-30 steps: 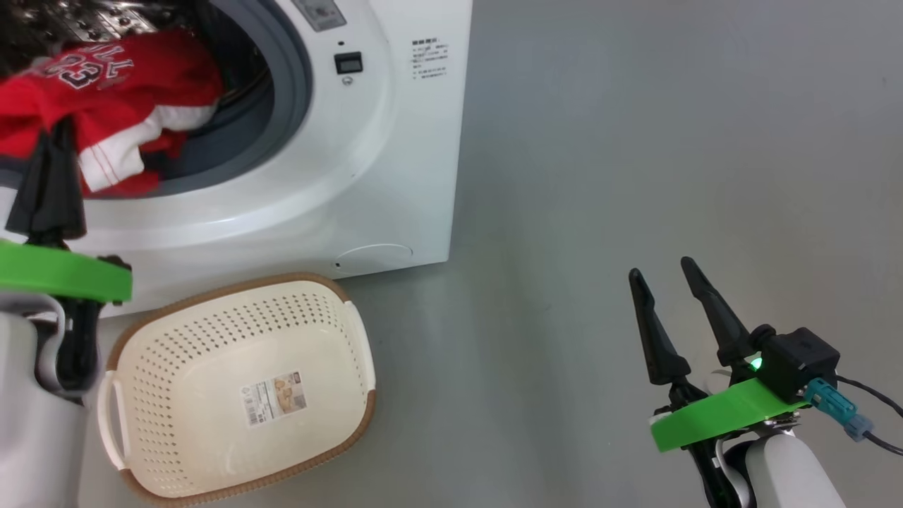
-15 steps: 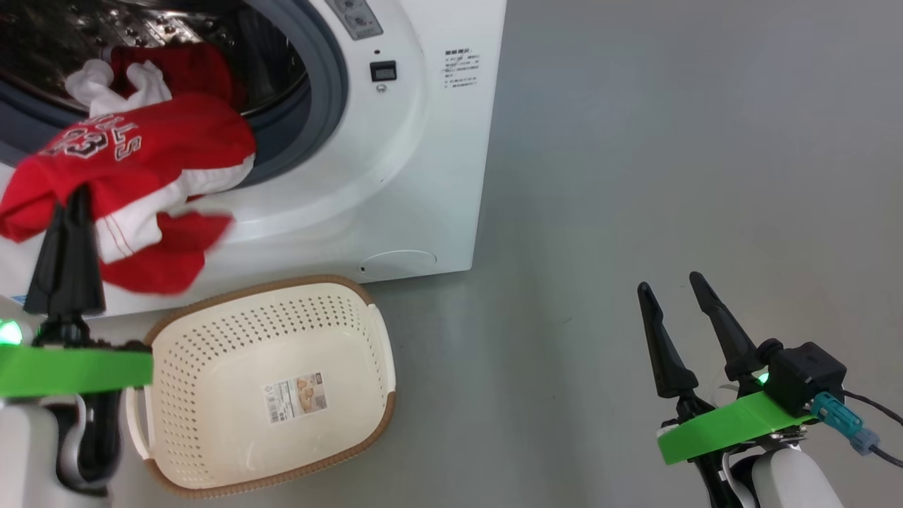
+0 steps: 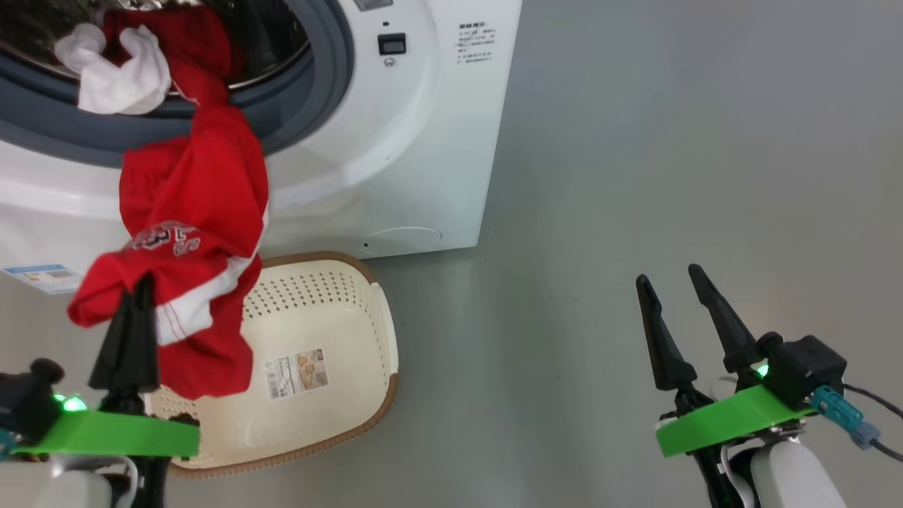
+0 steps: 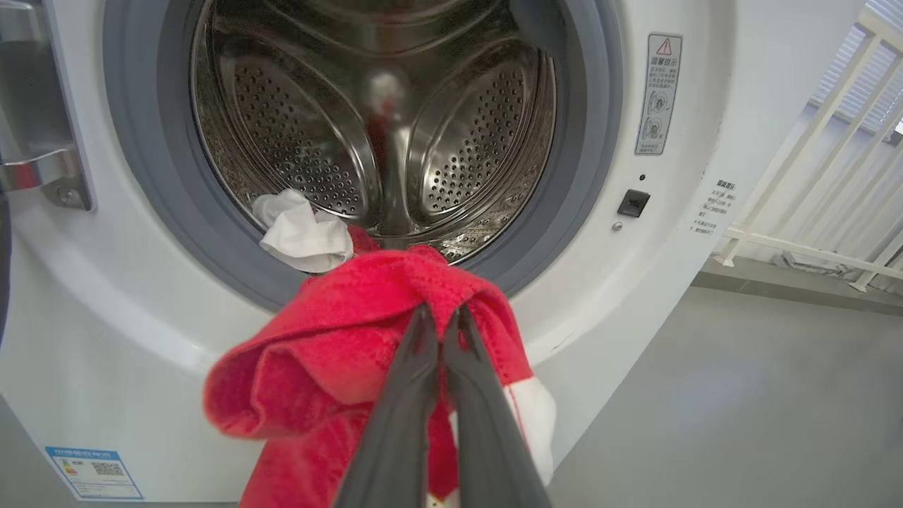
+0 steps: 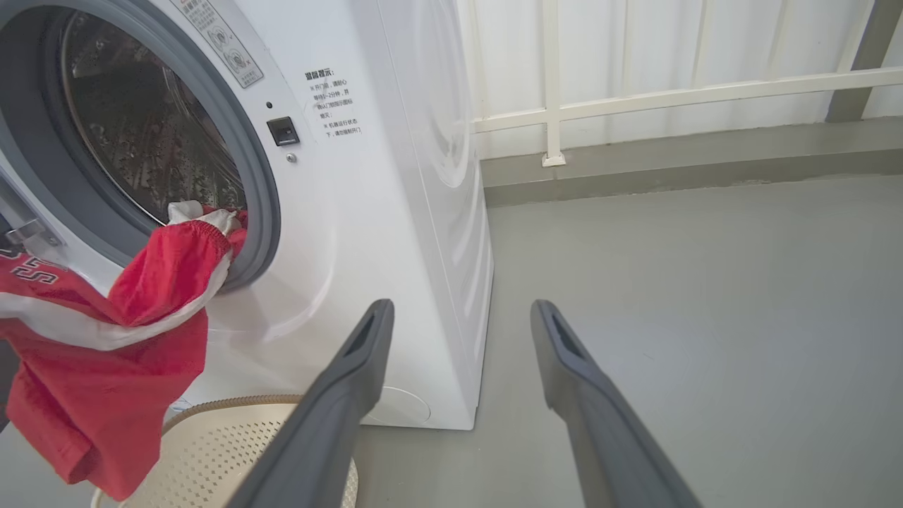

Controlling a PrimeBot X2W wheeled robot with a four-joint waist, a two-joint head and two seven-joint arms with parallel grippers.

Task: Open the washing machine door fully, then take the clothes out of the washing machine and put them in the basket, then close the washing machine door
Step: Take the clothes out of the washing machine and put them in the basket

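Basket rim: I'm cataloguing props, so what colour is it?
The basket rim is brown with a woven look; the head view shows it best.

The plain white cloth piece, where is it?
Head view, upper left: the white cloth lies at the mouth of the white washing machine, by its grey rubber ring, beside the red garment the left gripper holds.

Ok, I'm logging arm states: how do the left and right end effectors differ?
The left end effector is shut on the red garment; the right end effector is open, holding nothing. The left is by the basket; the right is off over the floor, apart from it. Both have two long dark fingers pointing up the head view.
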